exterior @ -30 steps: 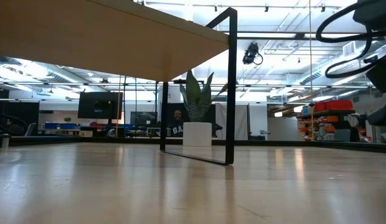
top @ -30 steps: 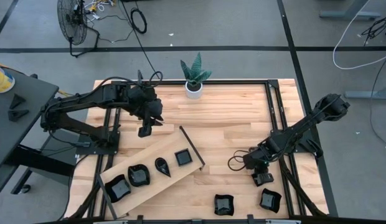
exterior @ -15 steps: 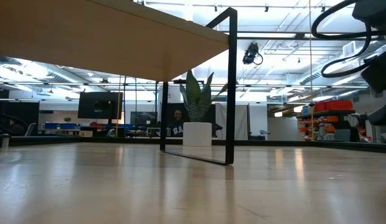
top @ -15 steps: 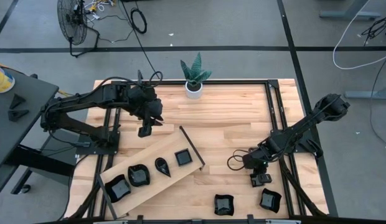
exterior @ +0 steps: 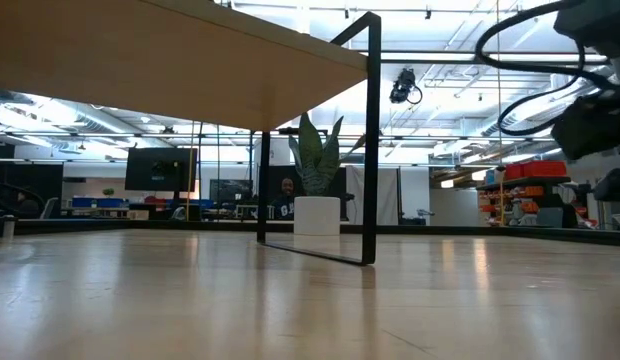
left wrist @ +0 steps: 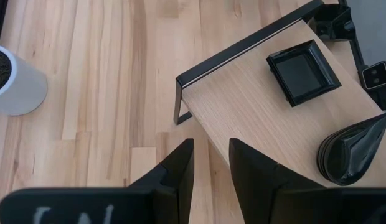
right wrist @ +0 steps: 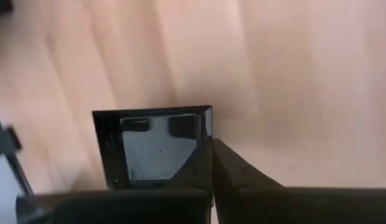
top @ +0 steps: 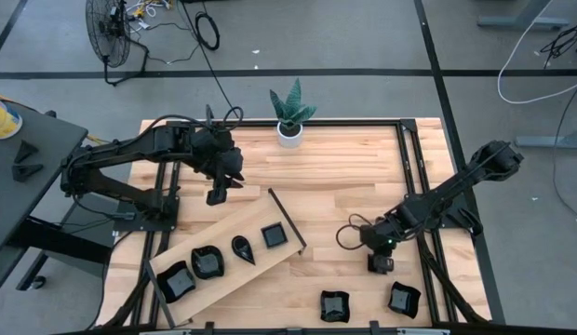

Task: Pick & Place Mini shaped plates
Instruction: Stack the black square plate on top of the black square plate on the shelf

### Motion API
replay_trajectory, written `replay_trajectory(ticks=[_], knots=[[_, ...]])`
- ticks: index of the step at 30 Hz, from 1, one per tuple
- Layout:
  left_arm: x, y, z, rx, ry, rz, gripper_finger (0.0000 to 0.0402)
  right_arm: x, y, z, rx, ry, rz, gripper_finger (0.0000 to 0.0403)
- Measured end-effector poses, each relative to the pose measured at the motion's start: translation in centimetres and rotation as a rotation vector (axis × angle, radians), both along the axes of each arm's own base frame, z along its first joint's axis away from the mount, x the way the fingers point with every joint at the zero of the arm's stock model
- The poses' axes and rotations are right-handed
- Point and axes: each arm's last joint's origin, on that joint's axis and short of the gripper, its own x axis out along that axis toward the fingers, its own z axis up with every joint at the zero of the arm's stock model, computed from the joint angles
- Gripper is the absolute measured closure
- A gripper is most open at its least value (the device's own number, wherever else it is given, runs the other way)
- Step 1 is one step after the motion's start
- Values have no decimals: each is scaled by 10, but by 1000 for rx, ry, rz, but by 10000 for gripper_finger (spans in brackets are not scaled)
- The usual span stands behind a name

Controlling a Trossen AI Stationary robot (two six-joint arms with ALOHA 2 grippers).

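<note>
Right gripper [top: 380, 263] is pinched tight on the rim of a square plate [right wrist: 157, 149], holding it over the table [top: 344, 186]. Two more plates [top: 334, 305] lie just beyond it near the table's front edge. Left gripper [left wrist: 208, 163] hangs part-open, gripping nothing, above the wooden board [left wrist: 255, 112], with a square dish [left wrist: 303, 71] ahead of it.

The right gripper [top: 379, 264] has closed its fingers on the rim of a square plate [right wrist: 154, 146] and carried it leftward, away from the table's right edge.
</note>
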Motion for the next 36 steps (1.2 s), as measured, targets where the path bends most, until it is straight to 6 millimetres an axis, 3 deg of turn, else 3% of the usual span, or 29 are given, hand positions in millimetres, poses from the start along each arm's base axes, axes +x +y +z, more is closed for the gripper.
replay_trajectory(ticks=[9, 23, 28, 36], knots=[[0, 0, 0, -13, 3, 16, 296, 11, -12, 1, -11, -33, -143, 403], [-3, -1, -2, -24, 43, 22, 296, 16, -12, 7, -4, -76, -100, 399], [-3, -1, -2, -24, 43, 22, 296, 17, -11, 7, -11, -96, -61, 364], [-3, -1, -2, -34, 43, 34, 296, 17, -11, 7, -27, -117, -21, 268]])
